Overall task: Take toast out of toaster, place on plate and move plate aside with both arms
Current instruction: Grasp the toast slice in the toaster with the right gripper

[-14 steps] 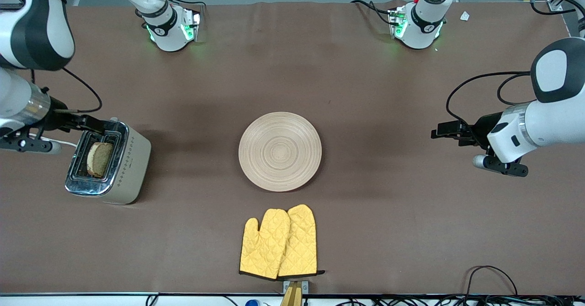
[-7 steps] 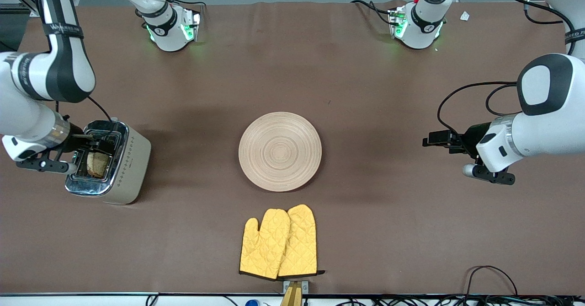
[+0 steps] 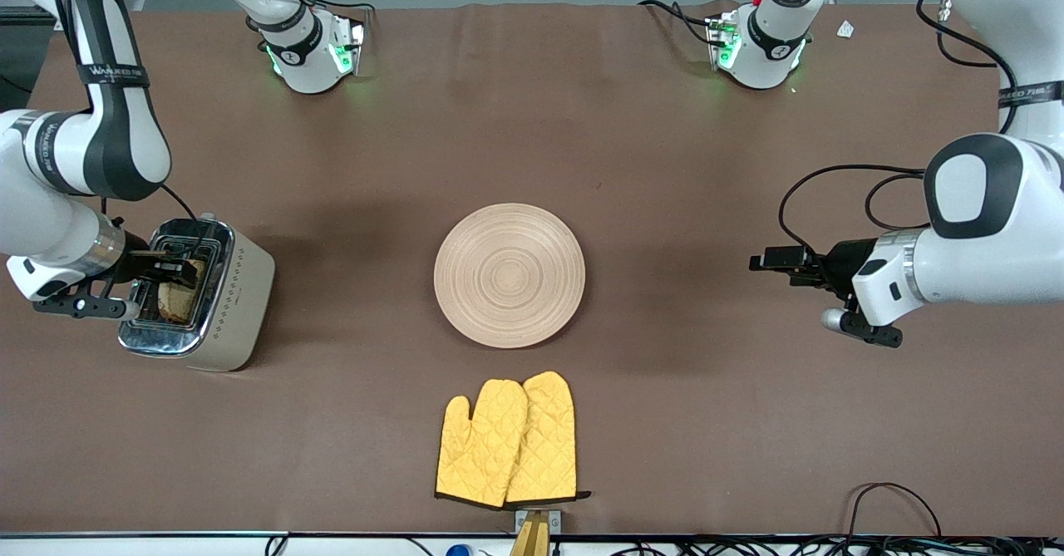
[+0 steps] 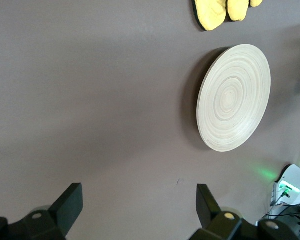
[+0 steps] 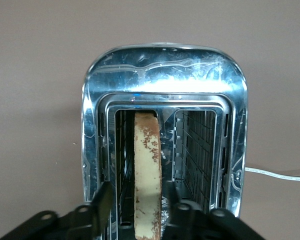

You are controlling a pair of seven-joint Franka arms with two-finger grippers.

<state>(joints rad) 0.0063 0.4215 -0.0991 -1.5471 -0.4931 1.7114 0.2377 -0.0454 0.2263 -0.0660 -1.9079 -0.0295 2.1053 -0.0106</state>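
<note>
Toast (image 5: 147,175), a light brown speckled slice with a darker crust, stands on edge in one slot of the cream-sided, chrome-topped toaster (image 3: 218,290), which sits toward the right arm's end of the table, well apart from the round pale wooden plate (image 3: 509,274). My right gripper (image 5: 137,207) is down over that slot, one finger on each face of the slice, the jaws partly closed and just about at the bread; I cannot tell whether they grip it yet. I judge the slice light, dry and brittle, so I should pinch its flat faces near the top crust, gently, and lift straight up clear of the slot's wire guides. My left gripper (image 4: 135,210) hovers wide open and empty, waiting beside the plate toward the left arm's end.
</note>
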